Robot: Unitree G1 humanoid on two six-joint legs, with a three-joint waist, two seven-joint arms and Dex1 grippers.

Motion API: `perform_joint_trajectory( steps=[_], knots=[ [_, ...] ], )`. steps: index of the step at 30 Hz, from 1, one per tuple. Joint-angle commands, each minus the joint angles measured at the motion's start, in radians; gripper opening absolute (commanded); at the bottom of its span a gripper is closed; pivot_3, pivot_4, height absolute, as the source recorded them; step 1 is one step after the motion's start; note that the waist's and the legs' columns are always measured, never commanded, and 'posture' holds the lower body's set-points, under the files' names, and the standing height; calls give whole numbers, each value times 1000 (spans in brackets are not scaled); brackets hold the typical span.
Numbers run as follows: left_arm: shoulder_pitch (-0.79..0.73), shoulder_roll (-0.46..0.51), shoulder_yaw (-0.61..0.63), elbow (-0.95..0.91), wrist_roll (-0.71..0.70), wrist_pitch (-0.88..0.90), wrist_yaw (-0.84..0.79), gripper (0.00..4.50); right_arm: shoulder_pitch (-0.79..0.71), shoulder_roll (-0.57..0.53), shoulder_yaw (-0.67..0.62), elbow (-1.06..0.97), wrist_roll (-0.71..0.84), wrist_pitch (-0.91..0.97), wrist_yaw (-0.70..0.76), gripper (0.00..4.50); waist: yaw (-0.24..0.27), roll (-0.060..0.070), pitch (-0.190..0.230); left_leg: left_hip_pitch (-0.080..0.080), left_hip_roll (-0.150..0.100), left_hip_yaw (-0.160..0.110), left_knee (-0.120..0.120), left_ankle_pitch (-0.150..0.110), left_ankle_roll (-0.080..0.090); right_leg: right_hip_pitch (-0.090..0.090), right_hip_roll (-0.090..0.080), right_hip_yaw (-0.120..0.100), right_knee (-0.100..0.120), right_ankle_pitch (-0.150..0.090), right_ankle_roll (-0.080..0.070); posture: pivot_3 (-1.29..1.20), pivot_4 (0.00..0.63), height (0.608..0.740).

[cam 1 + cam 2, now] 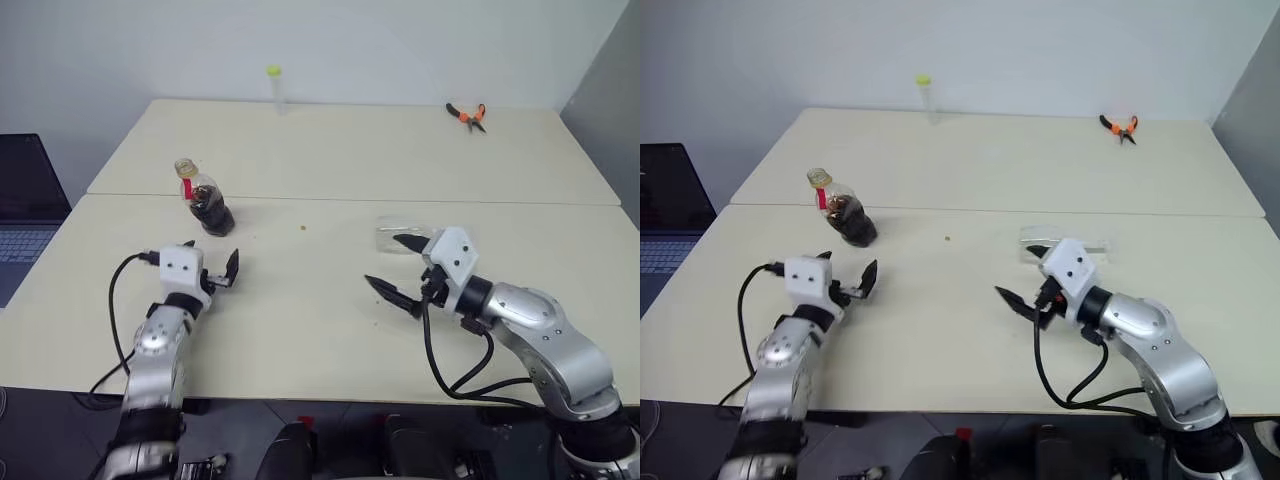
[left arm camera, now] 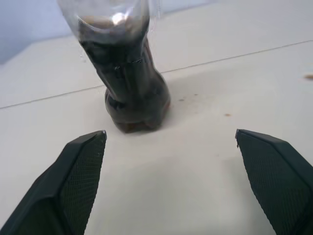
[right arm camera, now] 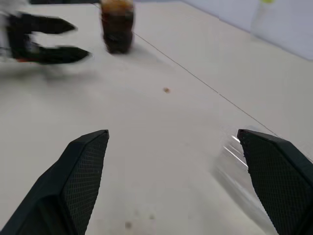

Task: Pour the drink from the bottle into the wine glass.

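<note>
On the table (image 1: 330,330) stands one bottle (image 1: 205,203), and above the table are two released claws, left claw (image 1: 211,262) and right claw (image 1: 392,268).

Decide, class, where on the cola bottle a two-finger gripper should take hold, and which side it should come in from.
Grip the bottle around its narrower waist, between the rounded base and the shoulder under the red neck band. It stands upright, so the fingers should probably close level across the body. Come in from the robot's near side: the open left gripper already faces it across bare table.
</note>
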Motion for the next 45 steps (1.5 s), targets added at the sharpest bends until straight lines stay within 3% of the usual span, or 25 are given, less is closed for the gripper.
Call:
perform_joint_trajectory(
  steps=[1, 6, 15, 22, 32, 36, 45],
  knots=[
    [11, -2, -43, -163, -5, 58, -15, 4473, 1, -26, 15, 64, -223, -155, -130, 4500, 4, 0, -1, 0, 0, -1, 0, 0, 0, 1, 0, -1, 0, 0, 0, 0, 150, 740],
    [-90, 58, -135, -178, -50, 116, -189, 4473, -86, -102, 183, 255, -628, -287, -274, 4500, 6, 0, -1, 2, 0, 4, 0, 3, -5, 1, 6, -1, 1, 0, 0, 0, 150, 740],
    [-319, 181, -189, -62, -167, 175, -522, 4473, -155, -109, 274, 460, -987, -291, -363, 4500, -6, 0, -1, 2, 1, 7, 0, 3, -5, 0, 8, 1, 0, 0, 0, 0, 150, 740],
    [-351, 200, -214, -11, -179, 165, -647, 4473, -183, -50, 318, 534, -1169, -263, -389, 4500, -9, 0, -1, 2, 2, 8, 0, 3, -5, 0, 10, 2, 0, 0, 0, 0, 150, 740],
    [-376, 157, -230, 70, -152, 99, -663, 4473, -282, 58, 340, 794, -1252, -264, -481, 4500, -10, -1, -1, 3, 3, 12, 0, 3, -5, 0, 10, 3, 0, 0, -1, 0, 150, 740],
    [-382, 148, -233, 91, -146, 78, -663, 4500, -314, 65, 346, 872, -1246, -285, -509, 3589, -10, -2, -2, 5, 3, 13, 0, 3, -5, 0, 11, 5, 1, 1, -2, 0, 150, 740],
    [-370, 132, -216, 112, -146, 44, -636, 4500, -296, 84, 333, 825, -1267, -233, -514, 341, -10, -3, -3, 9, 3, 14, -1, 3, -5, 2, 11, 8, 2, 1, -1, 0, 150, 740]
  ],
)
